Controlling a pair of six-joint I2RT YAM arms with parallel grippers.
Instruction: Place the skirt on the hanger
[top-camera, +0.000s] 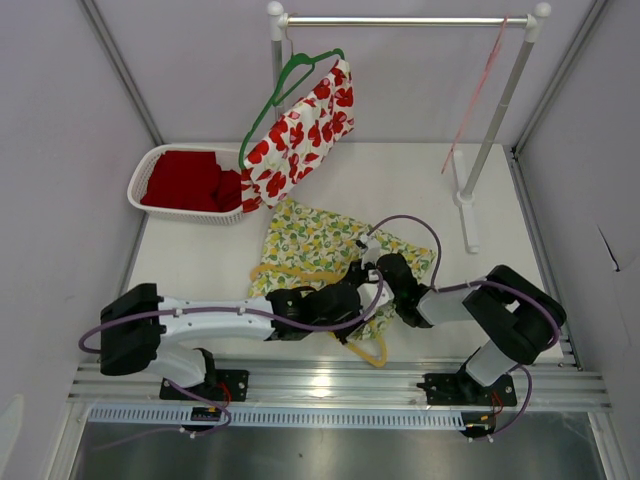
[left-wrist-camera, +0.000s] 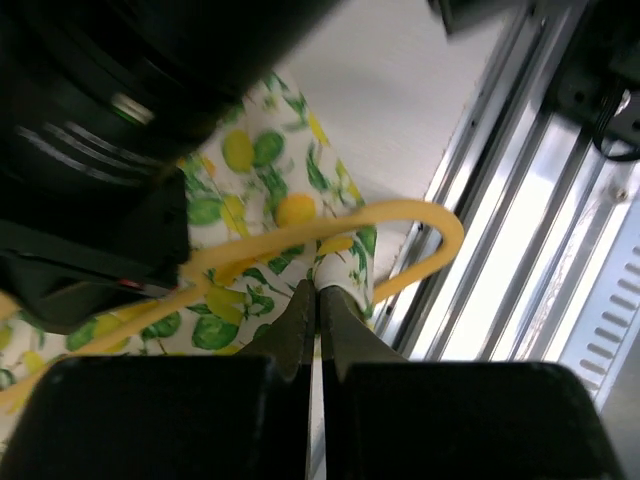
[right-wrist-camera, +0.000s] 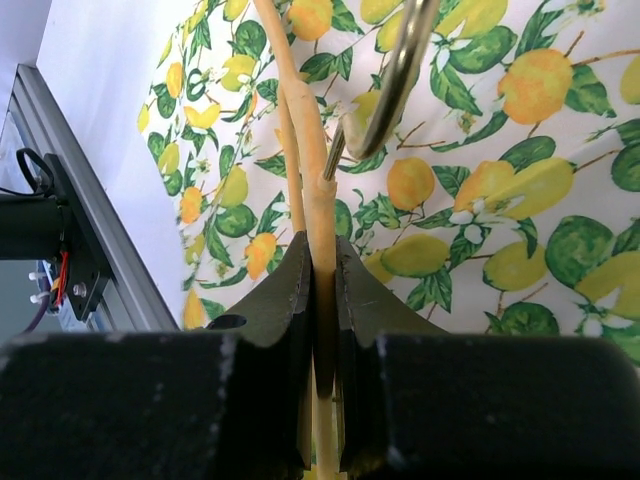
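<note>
Where the overhead view looks down on the desk (top-camera: 400, 180), the skirt (top-camera: 310, 240) lies flat near its middle with the hanger (top-camera: 374, 354) laid across it. The hanger's long axis runs from far-left to near-right, and its near end curls out past the near hem. Both arms meet over that near-right stretch: the left end effector (top-camera: 348, 300) sits at the near hem and the right end effector (top-camera: 373, 263) just beyond it. Most of the skirt spreads away from both, farther off and to the left. From the left wrist, the fingers (left-wrist-camera: 295, 320) are pressed together right at the skirt's edge, with the hanger's curve passing just past their tips; whether any cloth is caught between them I cannot tell. From the right wrist, the fingers (right-wrist-camera: 285, 290) are clamped on the hanger's bar, which runs straight ahead, with a metal hook (right-wrist-camera: 400, 70) beside it and skirt beneath everything. By my judgement the right arm has the hanger and the left is nearer the hem, so feeding cloth onto the bar falls to the left.
</note>
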